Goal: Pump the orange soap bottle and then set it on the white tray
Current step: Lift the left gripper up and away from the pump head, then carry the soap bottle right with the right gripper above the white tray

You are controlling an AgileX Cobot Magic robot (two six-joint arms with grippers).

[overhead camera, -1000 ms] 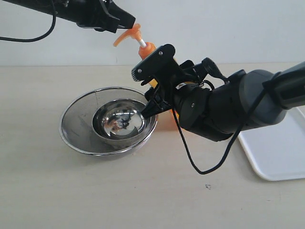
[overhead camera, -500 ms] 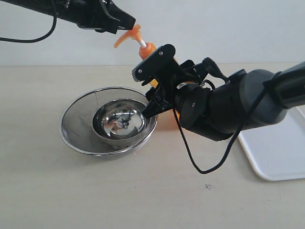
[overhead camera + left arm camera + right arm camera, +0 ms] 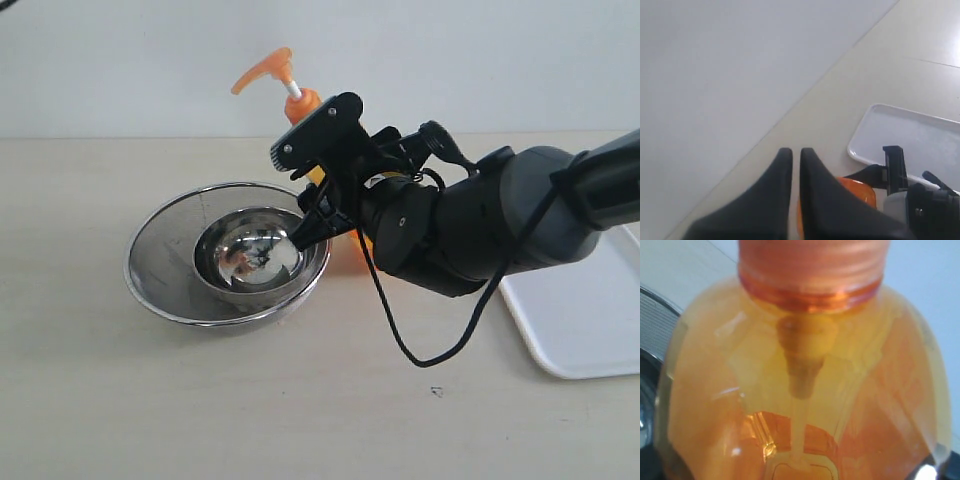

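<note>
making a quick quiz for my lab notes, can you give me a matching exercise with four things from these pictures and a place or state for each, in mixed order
Things:
1. soap bottle
2. tray
3. small bowl
4. left end effector

Places or states:
a. shut, holding nothing
b. inside the larger bowl
c. between the jaws of the right end effector
d. white, at the right of the exterior view

Pairs: 1-c, 2-d, 3-b, 4-a

Left hand [image 3: 796, 152] closed, empty; orange soap bottle [image 3: 857, 189] behind; white tray [image 3: 920, 135] nearby.
</note>
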